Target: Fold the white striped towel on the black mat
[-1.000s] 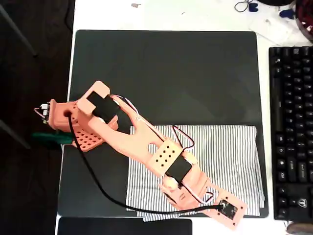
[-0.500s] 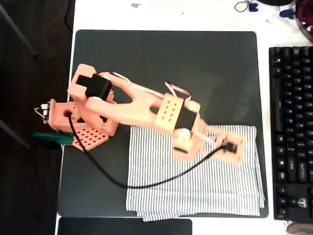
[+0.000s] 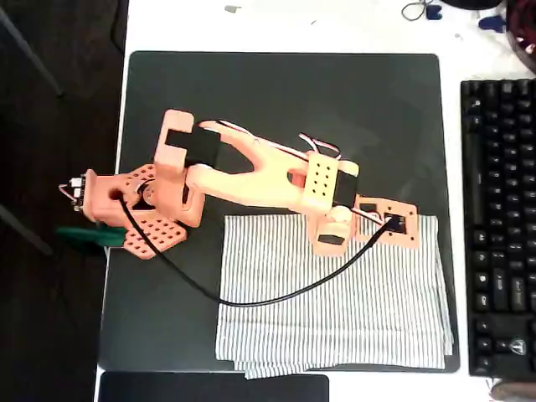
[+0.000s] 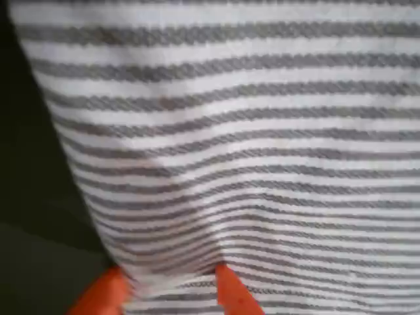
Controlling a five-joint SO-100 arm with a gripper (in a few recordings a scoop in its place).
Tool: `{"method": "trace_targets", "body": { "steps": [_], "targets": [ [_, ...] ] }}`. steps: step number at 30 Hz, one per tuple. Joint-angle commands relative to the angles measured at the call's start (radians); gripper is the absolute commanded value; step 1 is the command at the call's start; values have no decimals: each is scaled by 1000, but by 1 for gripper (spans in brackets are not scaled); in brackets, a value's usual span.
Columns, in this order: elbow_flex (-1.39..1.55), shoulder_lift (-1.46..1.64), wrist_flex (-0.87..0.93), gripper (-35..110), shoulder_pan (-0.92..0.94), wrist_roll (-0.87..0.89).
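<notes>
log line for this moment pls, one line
hand: fingers pinch cloth between them, at far towel edge | white striped towel: folded, lower right of black mat | keyboard: right of mat

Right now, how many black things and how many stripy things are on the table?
Black: 3, the black mat, the keyboard and the smaller black slab
Stripy: 1, the white striped towel
Total: 4
</notes>
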Motion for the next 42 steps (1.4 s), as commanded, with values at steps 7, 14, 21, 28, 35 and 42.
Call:
{"method": "trace_targets", "body": {
  "steps": [7, 14, 21, 28, 35, 42],
  "targets": [
    [-3, 0, -66, 0, 15, -29],
    [-92, -17, -97, 0, -57, 63],
    [-224, -58, -94, 0, -198, 179],
    [-316, -77, -35, 0, -348, 293],
    [-275, -52, -28, 0, -451, 359],
    [-276, -63, -35, 0, -529, 388]
  ]
}}
